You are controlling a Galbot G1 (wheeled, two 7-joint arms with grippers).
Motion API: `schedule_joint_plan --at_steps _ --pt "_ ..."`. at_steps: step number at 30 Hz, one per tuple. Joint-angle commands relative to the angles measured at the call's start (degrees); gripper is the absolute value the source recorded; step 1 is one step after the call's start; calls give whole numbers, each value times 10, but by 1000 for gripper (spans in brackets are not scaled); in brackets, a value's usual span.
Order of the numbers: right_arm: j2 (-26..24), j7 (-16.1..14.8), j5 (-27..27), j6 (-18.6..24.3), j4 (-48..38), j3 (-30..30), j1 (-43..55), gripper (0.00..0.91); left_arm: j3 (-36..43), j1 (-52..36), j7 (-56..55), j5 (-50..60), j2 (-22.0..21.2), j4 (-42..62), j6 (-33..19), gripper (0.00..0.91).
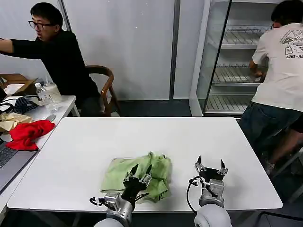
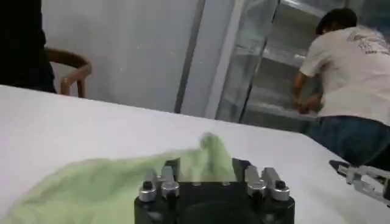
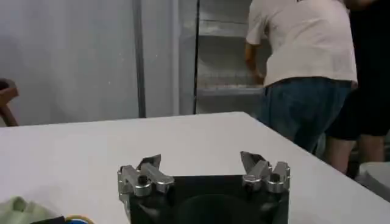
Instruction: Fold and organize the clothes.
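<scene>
Item: pale green shirt [image 1: 138, 175], soft cotton, partly folded into a rough rectangle, left part flat, right part bunched; plain face showing, no checkered print or buttons visible.
Location: on the white desk [image 1: 142, 137], close to the near edge, slightly toward the near-left corner from the middle.
Left end effector [image 1: 138, 174]: fingers spread open, poised over the near part of the shirt; whether touching the cloth cannot be told. Holding nothing.
Right end effector [image 1: 210, 166]: fingers spread wide open, empty, above bare desk near the near edge, just beside the shirt's right side and apart from it.
Done so far: shirt laid on the desk within reach of both arms; left part flat with straight edges, right part folded over.
Left to do, by judgement: finish the folding at the right part, then set tidy.
Stage: midway or later, shirt already partly folded.
Also present: bright red garment [image 1: 27, 134] on a side table beyond the desk's left edge, not part of the job.
</scene>
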Motion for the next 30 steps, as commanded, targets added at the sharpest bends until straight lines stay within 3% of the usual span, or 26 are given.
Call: schedule_joint_plan --at_steps 1,8,11,20,30 --pt "0 0 1 -2 1 -1 3 907 -71 3 -3 -19 69 -107 9 907" --pt "4 0 1 -3 -6 -6 10 907 -183 14 -12 -25 156 -106 11 907" --pt "4 -1 1 -4 -7 -9 14 907 -193 25 -23 -27 165 -73 11 907" --pt "-12 -6 24 -30 17 -7 35 907 -176 15 -55 -45 150 58 14 907" --pt "-25 -8 31 -40 31 -5 45 907 -168 11 -55 -106 132 114 -8 907"
